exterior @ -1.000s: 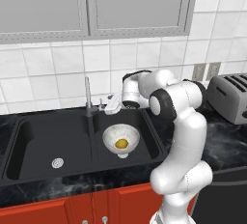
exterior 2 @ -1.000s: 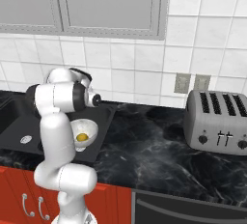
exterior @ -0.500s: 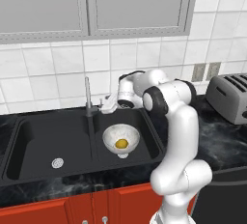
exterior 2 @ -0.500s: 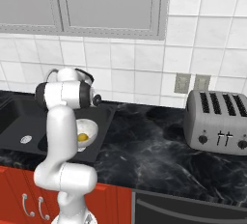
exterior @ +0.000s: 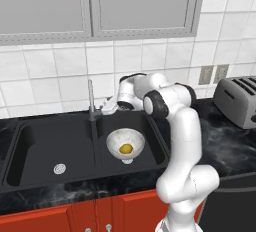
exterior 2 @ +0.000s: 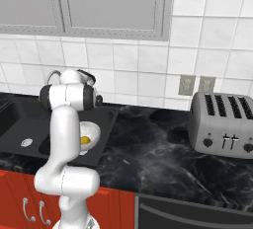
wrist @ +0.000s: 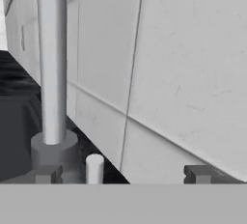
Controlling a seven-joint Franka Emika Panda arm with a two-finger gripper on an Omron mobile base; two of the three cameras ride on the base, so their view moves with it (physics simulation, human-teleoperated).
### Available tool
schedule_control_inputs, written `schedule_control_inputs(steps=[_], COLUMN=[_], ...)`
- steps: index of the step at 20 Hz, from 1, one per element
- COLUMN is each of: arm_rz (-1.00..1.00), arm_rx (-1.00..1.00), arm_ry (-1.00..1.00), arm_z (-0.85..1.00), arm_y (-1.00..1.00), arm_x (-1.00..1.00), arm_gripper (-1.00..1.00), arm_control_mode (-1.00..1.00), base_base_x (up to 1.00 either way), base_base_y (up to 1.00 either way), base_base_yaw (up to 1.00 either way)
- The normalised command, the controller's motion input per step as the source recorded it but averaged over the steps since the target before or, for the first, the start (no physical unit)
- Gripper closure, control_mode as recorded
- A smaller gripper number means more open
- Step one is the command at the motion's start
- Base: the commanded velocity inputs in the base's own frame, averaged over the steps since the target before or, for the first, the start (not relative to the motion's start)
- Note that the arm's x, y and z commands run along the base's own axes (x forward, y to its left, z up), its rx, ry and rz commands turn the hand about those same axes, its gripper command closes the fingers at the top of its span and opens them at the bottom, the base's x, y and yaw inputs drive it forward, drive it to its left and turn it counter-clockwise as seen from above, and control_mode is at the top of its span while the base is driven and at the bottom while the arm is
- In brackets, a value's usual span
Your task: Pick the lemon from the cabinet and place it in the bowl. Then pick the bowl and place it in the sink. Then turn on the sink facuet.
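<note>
White arm rising from the base, elbow bent high, forearm reaching left and slightly down. Tool (exterior: 106, 107) held low and level, jaws spread wide, nothing between the fingertips (wrist: 47, 174).

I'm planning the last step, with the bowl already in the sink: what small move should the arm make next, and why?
Probably ease the open end effector forward and slightly toward the small lever at the faucet's base. The bowl with the lemon already sits in the sink, and the fingertips hover just short of the lever without touching it.
</note>
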Motion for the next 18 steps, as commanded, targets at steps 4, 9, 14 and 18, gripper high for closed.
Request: schedule_control_inputs(steps=[4,9,14,18], arm_rz=[-0.06,-0.08,-0.14,-0.15], arm_rx=[0.02,0.04,0.09,0.12], arm_ry=[0.05,0.11,0.17,0.18], arm_z=[-0.24,-0.1,0.03,0.09], arm_y=[0.0,-0.01,-0.2,-0.35], arm_x=[0.24,0.04,0.0,0.0], arm_gripper=[-1.0,1.0,1.0,1.0], arm_control_mode=[-1.0,-1.0,-1.0,-1.0], base_base_x=[0.0,0.0,0.0,0.0], base_base_y=[0.0,0.0,0.0,0.0], base_base_yaw=[0.0,0.0,0.0,0.0])
